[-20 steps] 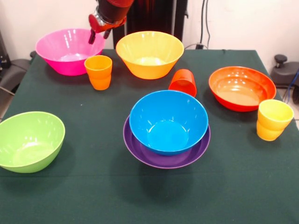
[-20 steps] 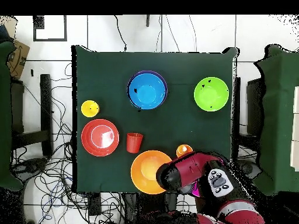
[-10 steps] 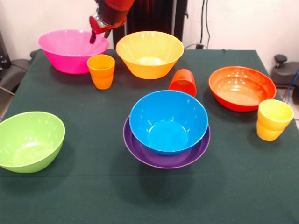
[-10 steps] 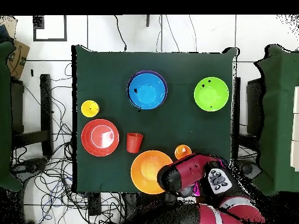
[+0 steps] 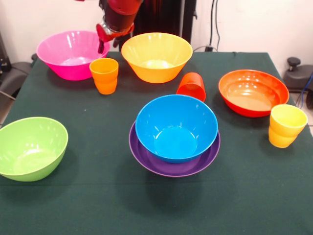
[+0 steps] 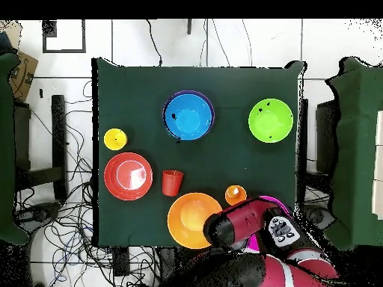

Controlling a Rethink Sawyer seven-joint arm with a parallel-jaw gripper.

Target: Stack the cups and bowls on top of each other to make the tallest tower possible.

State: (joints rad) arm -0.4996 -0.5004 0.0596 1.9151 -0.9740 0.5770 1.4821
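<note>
Gripper: shifted lower at pink bowl's rim, finger state indeterminate. Pink bowl, ribbed orange cup: nudged slightly. Blue-on-purple tower: unchanged; no stacking gained.

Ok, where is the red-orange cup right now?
In the front view the red-orange cup sits tilted near the table's middle, between the yellow bowl and the orange-red bowl, just behind the blue bowl.

A: State bowl colours.
B: Pink bowl, yellow bowl, orange-red bowl, green bowl, blue bowl, purple bowl.
A: Cups?
B: Orange cup, ribbed; red-orange cup, plain; yellow cup, ribbed.
A: Surface?
B: Table cloth, dark green, unpatterned.
</note>
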